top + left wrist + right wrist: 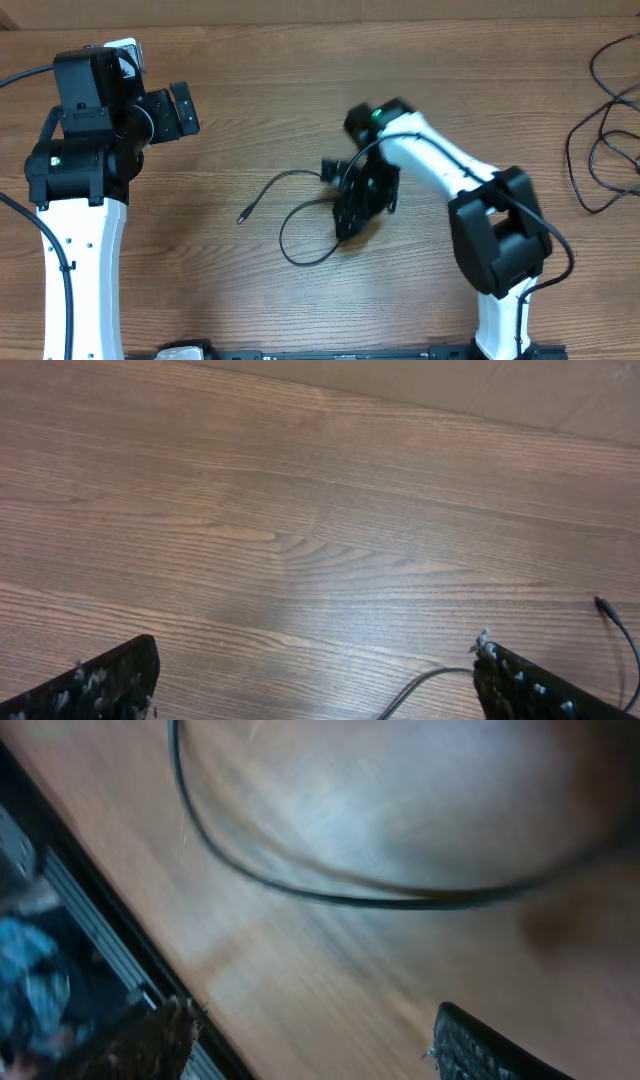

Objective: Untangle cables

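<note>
Left tool [178, 110]: jaws wide, empty, well clear of every cable.
Loose cable [283, 240]: one open loop on the desk [250, 80], just left of the right tool.
Right tool [355, 205]: jaws parted, nothing seen between them.
Tangled cables [605, 140]: well right of the right tool; most sorting judged left.

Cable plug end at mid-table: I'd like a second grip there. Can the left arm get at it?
Probably yes: only table lies between the left arm's open fingers and the plug end; the right arm sits farther along the cable.
</note>
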Controlling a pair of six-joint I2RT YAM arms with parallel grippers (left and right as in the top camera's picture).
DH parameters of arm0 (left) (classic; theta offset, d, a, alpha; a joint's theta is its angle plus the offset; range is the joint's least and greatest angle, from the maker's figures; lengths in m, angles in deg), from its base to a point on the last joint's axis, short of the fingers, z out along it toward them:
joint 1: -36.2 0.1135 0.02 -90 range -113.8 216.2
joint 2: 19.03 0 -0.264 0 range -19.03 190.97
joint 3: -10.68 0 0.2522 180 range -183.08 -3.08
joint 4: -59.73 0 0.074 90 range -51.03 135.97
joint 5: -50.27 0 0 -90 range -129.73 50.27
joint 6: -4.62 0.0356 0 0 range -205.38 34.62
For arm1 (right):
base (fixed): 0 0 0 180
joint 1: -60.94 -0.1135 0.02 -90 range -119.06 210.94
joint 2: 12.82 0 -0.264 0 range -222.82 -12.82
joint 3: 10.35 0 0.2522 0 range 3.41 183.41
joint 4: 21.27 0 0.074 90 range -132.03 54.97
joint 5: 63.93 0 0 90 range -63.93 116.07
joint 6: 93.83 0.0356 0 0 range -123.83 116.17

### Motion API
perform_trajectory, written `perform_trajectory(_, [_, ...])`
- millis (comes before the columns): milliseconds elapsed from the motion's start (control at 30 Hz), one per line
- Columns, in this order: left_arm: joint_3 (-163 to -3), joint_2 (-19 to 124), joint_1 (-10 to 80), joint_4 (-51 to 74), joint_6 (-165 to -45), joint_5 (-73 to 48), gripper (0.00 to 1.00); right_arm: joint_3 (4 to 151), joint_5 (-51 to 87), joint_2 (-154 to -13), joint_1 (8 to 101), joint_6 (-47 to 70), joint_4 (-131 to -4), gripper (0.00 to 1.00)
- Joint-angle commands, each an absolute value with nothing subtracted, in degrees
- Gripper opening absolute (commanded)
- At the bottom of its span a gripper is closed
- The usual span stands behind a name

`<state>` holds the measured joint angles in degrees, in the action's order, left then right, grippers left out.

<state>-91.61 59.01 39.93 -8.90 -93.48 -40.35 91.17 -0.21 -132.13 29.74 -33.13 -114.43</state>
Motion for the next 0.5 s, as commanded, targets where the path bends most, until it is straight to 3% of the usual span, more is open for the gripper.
perform_trajectory(0, [-91.4,59.3,39.5,-8.8,-91.8,-39.7,1.00,88.7,0.1,-131.4,24.4,-36.0,-113.5,0.70])
perform_trajectory(67, [-91.4,59.3,39.5,-8.9,-91.8,-39.7,1.00,88.7,-0.1,-131.3,21.6,-37.9,-112.6,0.65])
perform_trajectory(300, [-91.4,59.3,39.5,-9.8,-91.8,-39.7,1.00,88.7,0.7,-131.3,12.8,-46.4,-98.3,0.66])
perform_trajectory(400, [-91.4,59.3,39.5,-11.1,-91.5,-39.7,1.00,88.6,3.2,-131.4,10.8,-46.4,-93.2,0.39])
perform_trajectory(467, [-91.4,59.3,39.5,-11.8,-90.9,-39.9,1.00,88.5,3.5,-131.4,10.4,-46.3,-92.5,0.36])
